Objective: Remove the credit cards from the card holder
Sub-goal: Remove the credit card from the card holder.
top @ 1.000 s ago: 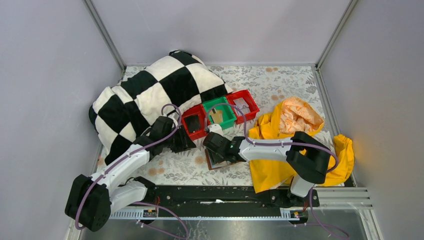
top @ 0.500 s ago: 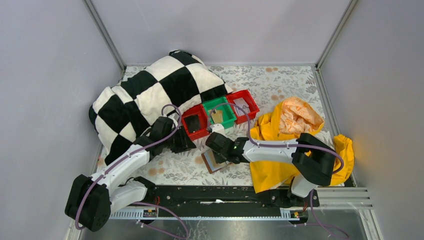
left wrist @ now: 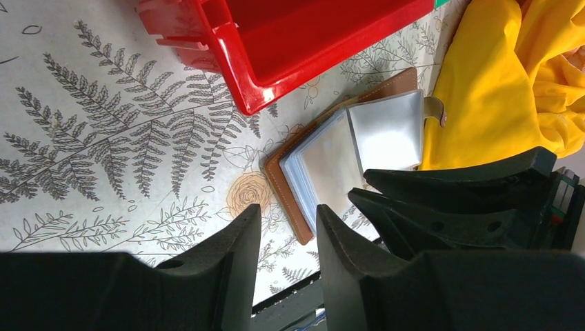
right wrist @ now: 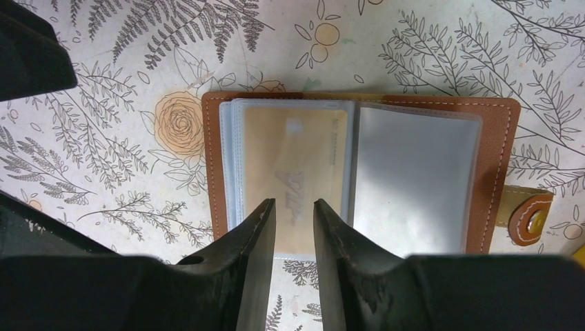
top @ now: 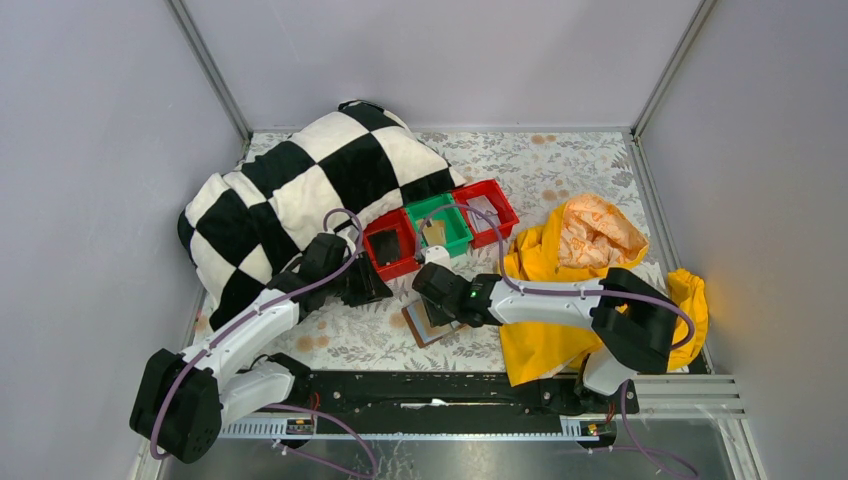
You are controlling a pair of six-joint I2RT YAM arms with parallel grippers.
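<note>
The card holder [right wrist: 359,103] lies open on the floral table, brown border around clear grey sleeves. It also shows in the top view [top: 428,324] and the left wrist view [left wrist: 345,148]. A tan credit card [right wrist: 293,162] sits inside its left sleeve. My right gripper [right wrist: 293,205] hovers over that card's near edge, jaws a narrow gap apart, holding nothing; from above it [top: 440,292] covers the holder's far part. My left gripper [left wrist: 286,214] is open and empty, left of the holder by the red bin; it shows in the top view [top: 368,285]. Another tan card [top: 433,232] lies in the green bin.
A row of red [top: 388,243], green [top: 442,213] and red [top: 490,208] bins stands just behind the holder. A black-and-white checkered cushion [top: 300,190] fills the back left. A yellow cloth [top: 570,260] lies right of the holder, under my right arm.
My right arm's elbow has shifted right and the gripper has risen a little, so more of the open holder shows. The left arm has not moved.
</note>
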